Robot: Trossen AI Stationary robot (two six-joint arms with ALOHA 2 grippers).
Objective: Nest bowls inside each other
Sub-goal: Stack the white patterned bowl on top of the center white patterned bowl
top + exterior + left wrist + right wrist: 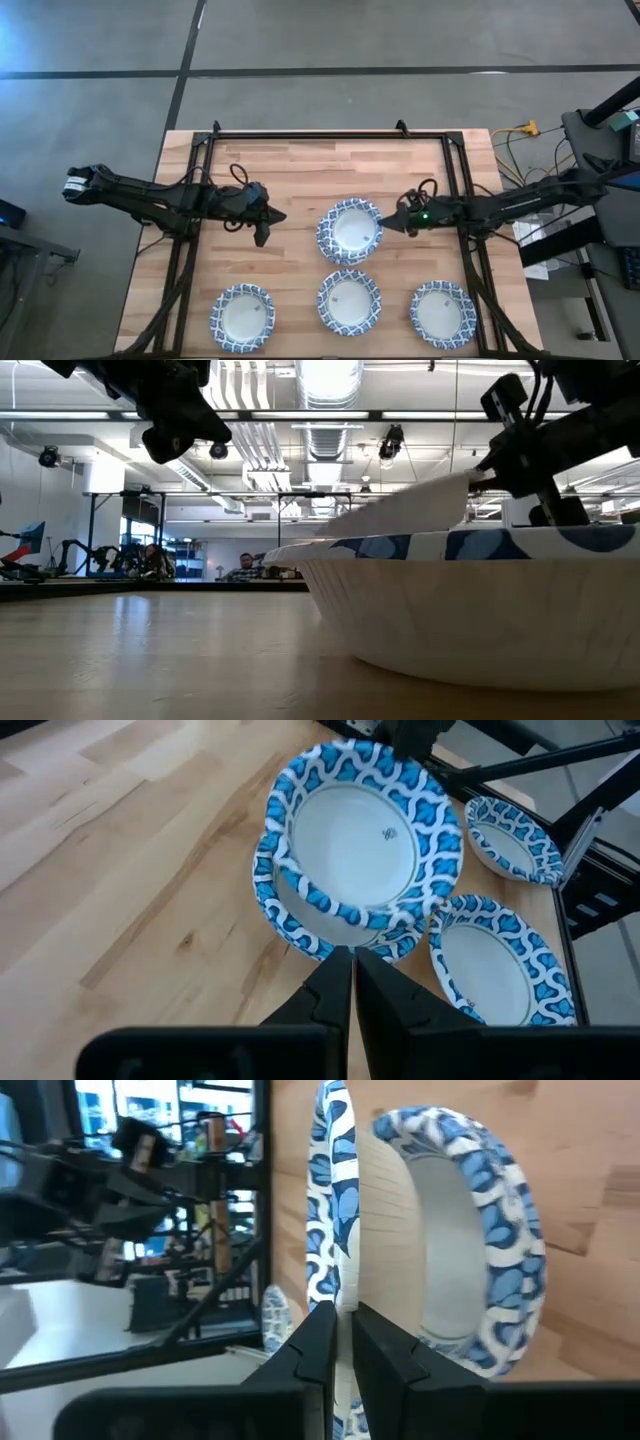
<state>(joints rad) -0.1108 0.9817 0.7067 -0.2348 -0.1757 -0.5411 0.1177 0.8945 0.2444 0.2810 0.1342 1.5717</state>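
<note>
Blue-and-white patterned bowls lie on the wooden table. A stack sits mid-table (349,231), and its top bowl (350,825) is tilted over the bowl beneath (300,925). My right gripper (400,222) is at the stack's right edge, shut on the top bowl. My left gripper (264,226) hovers left of the stack, shut and touching nothing; its fingertips (352,975) point at the stack. Three single bowls rest on their bases in the near row (242,317), (349,301), (443,313). My right gripper pinches the top bowl's patterned rim (325,1270) between its two fingers, on the side toward the table's right. The fingers come in about level from the right. The held side (455,490) is raised; the opposite side slopes down onto the bowl beneath.
A black metal frame (330,134) runs along the table's far edge and both sides. Bare wood lies between the left gripper and the stack, and across the far half of the table. Cables hang off the right edge (520,135).
</note>
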